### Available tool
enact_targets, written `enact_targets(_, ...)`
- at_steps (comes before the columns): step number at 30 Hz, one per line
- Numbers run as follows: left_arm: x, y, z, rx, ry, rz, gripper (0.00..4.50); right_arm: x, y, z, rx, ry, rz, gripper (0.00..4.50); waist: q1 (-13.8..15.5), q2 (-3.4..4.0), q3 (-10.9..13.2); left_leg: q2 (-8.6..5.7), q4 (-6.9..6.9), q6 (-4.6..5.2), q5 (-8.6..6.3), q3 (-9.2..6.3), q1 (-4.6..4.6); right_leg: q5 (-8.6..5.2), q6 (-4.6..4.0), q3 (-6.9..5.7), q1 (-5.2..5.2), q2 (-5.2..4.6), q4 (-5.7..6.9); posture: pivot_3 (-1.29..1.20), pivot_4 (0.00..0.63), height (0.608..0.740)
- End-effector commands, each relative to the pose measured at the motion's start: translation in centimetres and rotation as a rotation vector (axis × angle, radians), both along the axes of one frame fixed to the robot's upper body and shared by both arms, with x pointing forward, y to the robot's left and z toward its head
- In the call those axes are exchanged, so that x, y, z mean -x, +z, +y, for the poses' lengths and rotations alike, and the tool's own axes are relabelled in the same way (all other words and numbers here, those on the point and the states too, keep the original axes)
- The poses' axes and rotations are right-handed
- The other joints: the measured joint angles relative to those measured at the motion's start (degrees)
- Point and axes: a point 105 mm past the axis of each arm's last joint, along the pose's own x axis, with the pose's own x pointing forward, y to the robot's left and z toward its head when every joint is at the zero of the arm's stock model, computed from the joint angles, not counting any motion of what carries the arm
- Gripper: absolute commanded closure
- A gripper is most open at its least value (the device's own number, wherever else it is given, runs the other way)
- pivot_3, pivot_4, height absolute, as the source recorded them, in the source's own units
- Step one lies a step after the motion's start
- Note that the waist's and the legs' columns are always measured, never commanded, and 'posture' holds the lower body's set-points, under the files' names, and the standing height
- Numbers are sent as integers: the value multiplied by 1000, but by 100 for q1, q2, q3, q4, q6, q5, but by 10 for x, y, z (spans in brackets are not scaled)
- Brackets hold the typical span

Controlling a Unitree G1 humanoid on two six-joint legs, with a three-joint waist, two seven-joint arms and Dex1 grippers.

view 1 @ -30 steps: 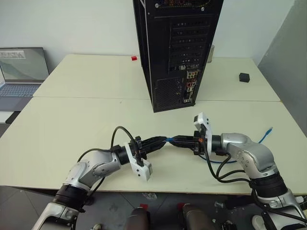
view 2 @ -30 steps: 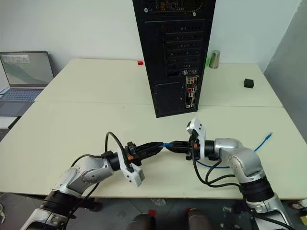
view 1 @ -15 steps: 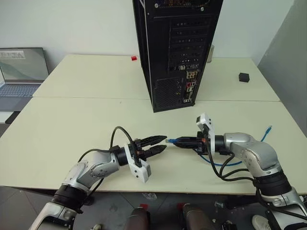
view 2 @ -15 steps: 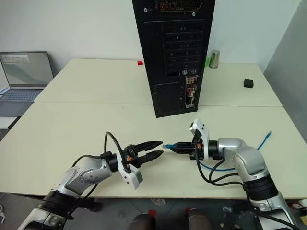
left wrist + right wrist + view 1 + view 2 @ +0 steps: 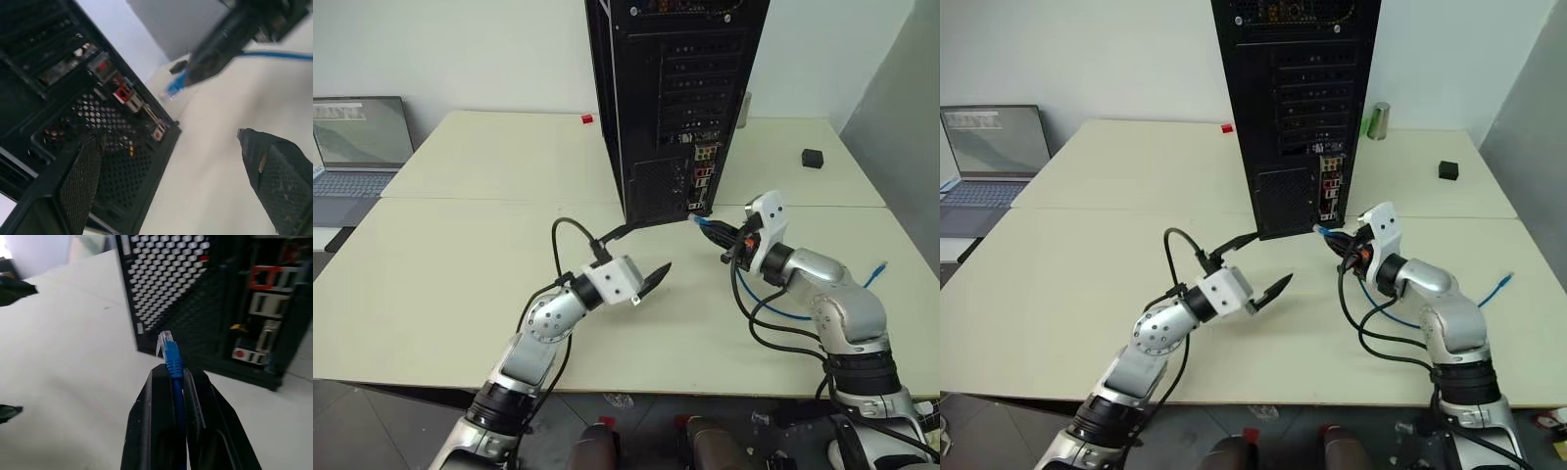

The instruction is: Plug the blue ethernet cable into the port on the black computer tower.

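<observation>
Pinching blue ethernet cable (image 5: 172,363) between closed fingers, right gripper (image 5: 171,382) leaves translucent plug projecting just past fingertips, aimed at lower rear of black computer tower (image 5: 675,98), near but not touching. Port (image 5: 698,184) within connector cluster, unoccupied. Left gripper (image 5: 651,279) spread wide, empty, above table (image 5: 431,264), apart from cable.

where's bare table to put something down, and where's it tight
Bare table runs wide between the laptop and the black computer tower, and behind by the red block. It is tight at the tower's base, where the right claw holds the blue ethernet cable beside the open left claw.
</observation>
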Motion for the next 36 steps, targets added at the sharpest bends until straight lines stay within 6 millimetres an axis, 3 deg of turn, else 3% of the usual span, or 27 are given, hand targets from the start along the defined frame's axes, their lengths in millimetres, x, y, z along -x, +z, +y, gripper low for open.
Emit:
enact_targets(1, -12, 18, -4, 127, 91, 75, 43, -3, 26, -5, -15, -174, -118, 4500, -5, 0, 0, 1, 0, 0, 0, 1, -1, 0, 0, 2, 0, 3, -1, 0, 150, 740)
enact_targets(6, -17, 20, -23, 191, 112, 144, 43, -9, 37, 2, -77, -269, -139, 4500, -5, 0, 0, 1, -2, -2, 1, -1, -1, 0, 0, 9, -3, 6, -1, 0, 150, 740)
enact_targets(13, -24, 23, -29, 293, 136, 246, 43, -17, 46, 15, -106, -257, -152, 4500, -1, 0, 0, 0, -2, -2, 1, 1, -2, 0, -1, 10, -4, 6, -2, 0, 150, 740)
enact_targets(26, -32, 25, -19, 301, 163, 286, 43, -45, 42, 23, -110, -294, -149, 4500, -5, 0, 0, -2, -4, -2, 1, 13, -3, 1, -1, 10, -6, 6, -3, 0, 150, 740)
enact_targets(36, -32, 28, -16, 311, 171, 282, 43, -54, 33, 20, -106, -322, -139, 4500, -5, 0, 0, 0, -4, -2, 1, 13, -3, 1, -1, 13, -6, 5, -4, 0, 150, 740)
